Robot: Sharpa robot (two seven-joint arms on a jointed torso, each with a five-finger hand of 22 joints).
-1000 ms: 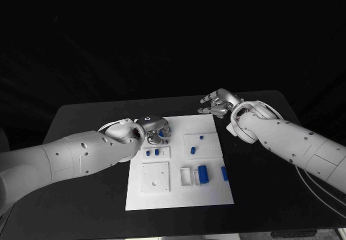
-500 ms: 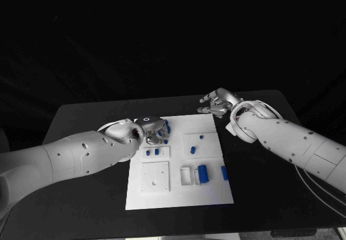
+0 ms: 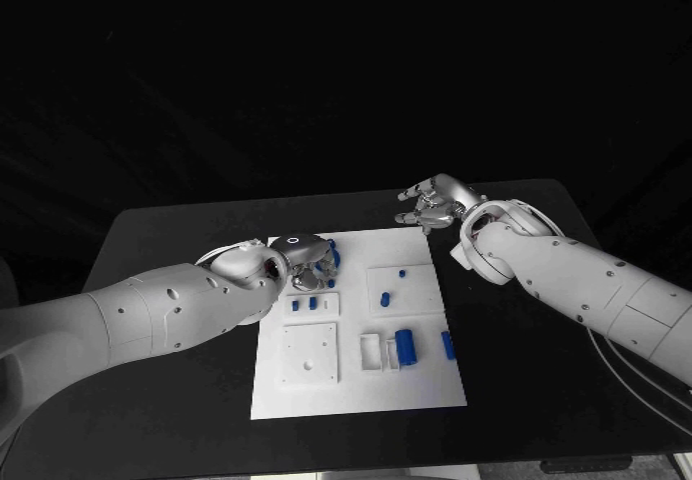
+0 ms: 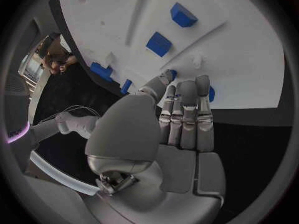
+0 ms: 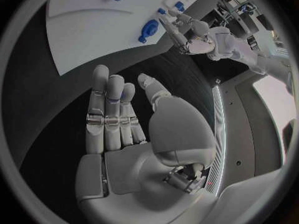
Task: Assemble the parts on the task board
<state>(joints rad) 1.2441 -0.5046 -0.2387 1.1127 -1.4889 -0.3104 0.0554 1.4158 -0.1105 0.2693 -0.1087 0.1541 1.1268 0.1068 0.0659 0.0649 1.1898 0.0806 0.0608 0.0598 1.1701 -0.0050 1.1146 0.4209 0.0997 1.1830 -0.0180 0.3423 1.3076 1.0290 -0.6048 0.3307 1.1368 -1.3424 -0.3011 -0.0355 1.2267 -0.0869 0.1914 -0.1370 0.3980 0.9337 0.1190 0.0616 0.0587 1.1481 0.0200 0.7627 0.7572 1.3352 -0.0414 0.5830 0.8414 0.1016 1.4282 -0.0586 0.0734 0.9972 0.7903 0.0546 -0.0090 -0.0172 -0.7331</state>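
The white task board [image 3: 361, 385] lies in the middle of the black table. My left hand [image 3: 306, 263] hovers over its far left corner. Its curled fingers [image 4: 186, 114] lie over a blue part [image 3: 332, 254], which peeks out beside the fingertips [image 4: 211, 93]; whether they grip it I cannot tell. From the right wrist, that blue part [image 5: 149, 30] sits at the left hand's [image 5: 193, 32] fingertips. My right hand [image 3: 433, 204] is above bare table past the board's far right corner, fingers spread [image 5: 106, 114], holding nothing.
Several blue parts lie on the board: two small ones [image 3: 304, 305] just nearer than the left hand, two [image 3: 385, 299] on the right plate, and longer ones [image 3: 407, 347] by white blocks [image 3: 372, 352] near the front. A square plate [image 3: 310, 352] sits front left.
The left hand has shifted a little, and the blue part at its fingertips sits about where it was on the board. The right hand has barely moved.
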